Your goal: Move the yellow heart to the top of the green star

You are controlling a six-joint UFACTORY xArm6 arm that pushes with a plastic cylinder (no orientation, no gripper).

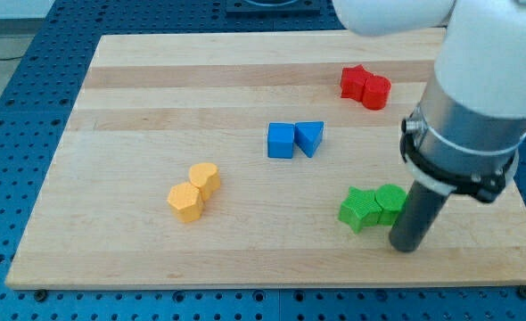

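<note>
The yellow heart [205, 178] lies left of centre on the wooden board [138, 107], touching a yellow hexagon [184, 202] just below-left of it. The green star [358, 209] lies at the lower right, touching a second green block [390, 202] on its right. My tip [406, 247] rests on the board just right of and below the green pair, close to the second green block. It is far to the right of the yellow heart.
A blue cube [281, 141] and a blue triangle [309, 137] sit together at the centre. Two red blocks [365, 86] sit together at the upper right. The arm's white body [486, 80] fills the upper right corner. The board's bottom edge [272, 285] runs close below my tip.
</note>
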